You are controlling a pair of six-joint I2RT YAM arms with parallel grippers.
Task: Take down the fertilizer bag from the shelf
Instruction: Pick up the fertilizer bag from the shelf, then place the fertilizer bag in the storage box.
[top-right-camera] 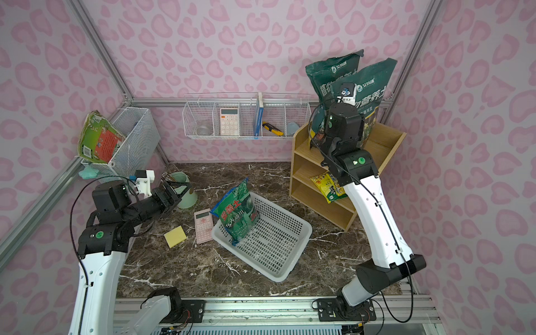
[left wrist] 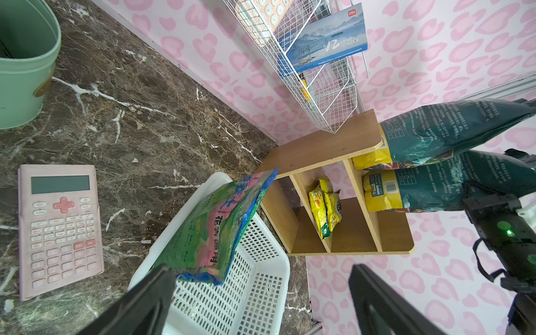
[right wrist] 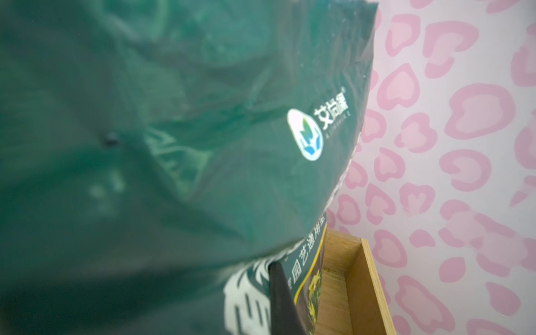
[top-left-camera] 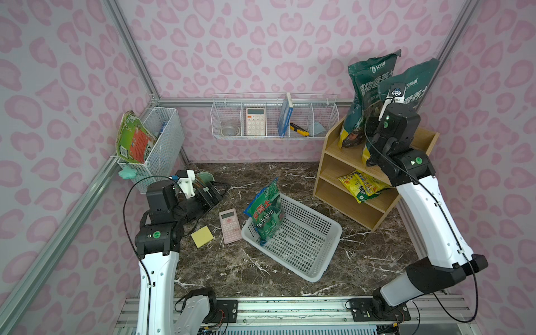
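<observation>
Fertilizer bag point(right wrist: 174, 130) fills the right wrist view; right gripper point(right wrist: 271, 275) jaws together on its film. In both top views it stands on the shelf point(top-left-camera: 345, 158) top tier, against a second bag point(top-left-camera: 368, 75). Left wrist view: left gripper point(left wrist: 262, 272) apart, well clear. Risk: the thin pinch may slip under load; dragging could topple the neighbour

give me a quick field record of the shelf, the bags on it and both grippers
shelf: light wood, three tiers, table's right rear
top tier: front bag and rear bag, dark green, upright, overlapping
middle tier: yellow packets
right gripper: shut, apparently pinching the front bag
left gripper: open, empty, near mint bucket
task state: both bags on the shelf, none taken down yet
</observation>
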